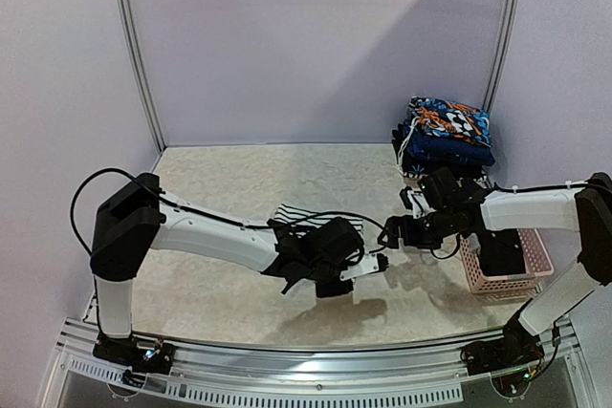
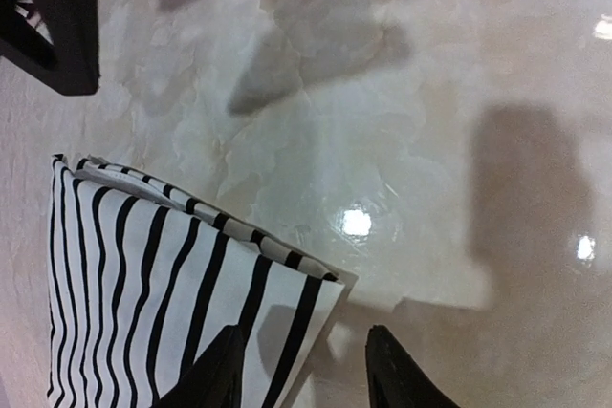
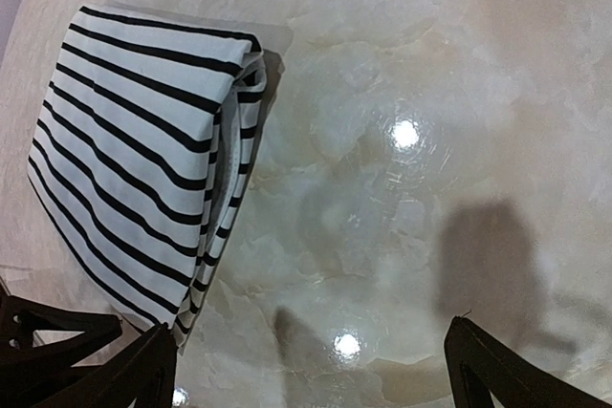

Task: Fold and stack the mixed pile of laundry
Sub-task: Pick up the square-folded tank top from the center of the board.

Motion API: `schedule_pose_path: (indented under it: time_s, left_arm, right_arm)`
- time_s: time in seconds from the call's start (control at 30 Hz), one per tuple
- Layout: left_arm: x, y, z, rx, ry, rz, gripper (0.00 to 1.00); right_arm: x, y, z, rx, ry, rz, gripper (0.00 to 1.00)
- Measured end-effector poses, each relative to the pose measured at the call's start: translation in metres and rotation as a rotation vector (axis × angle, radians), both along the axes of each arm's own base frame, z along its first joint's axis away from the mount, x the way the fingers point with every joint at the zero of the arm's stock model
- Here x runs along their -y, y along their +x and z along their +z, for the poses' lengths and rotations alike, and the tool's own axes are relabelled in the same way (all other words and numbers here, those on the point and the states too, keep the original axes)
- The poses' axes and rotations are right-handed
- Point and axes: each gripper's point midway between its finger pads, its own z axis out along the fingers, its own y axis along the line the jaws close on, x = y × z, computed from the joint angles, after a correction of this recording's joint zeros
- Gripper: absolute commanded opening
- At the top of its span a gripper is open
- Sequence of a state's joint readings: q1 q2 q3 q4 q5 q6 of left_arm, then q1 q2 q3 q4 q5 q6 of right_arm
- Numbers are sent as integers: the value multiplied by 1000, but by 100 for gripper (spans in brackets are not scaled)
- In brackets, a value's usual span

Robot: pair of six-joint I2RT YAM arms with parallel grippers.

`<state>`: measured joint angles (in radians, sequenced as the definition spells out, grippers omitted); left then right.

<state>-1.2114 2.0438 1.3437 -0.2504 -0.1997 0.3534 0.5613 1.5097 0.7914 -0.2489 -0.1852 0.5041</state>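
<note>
Folded black-and-white striped cloth garment [image 3: 143,140] flat on pale marbled worktop [image 3: 402,64], left claw [image 2: 304,336] half-open astride its corner edge, right claw [image 3: 311,332] spread wide just beside it

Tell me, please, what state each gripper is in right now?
Left gripper: open, at the corner of the striped garment, not gripping it.
Right gripper: wide open, empty.
</note>
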Motion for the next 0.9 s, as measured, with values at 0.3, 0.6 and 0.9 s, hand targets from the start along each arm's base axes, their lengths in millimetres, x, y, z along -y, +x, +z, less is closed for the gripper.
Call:
schedule_pose_path:
  time_s: [0.3,0.6,0.9]
  left_arm:
    - [-5,9,-19,50,67,12,38]
    - [1,18,-20,102,75,14,34]
    - [5,24,-19,138,67,17,39]
  right_arm:
    - [1,3,1,6,6,-6,99]
    - [2,4,2,6,10,-9,99]
    - [2,4,1,5,11,-9,99]
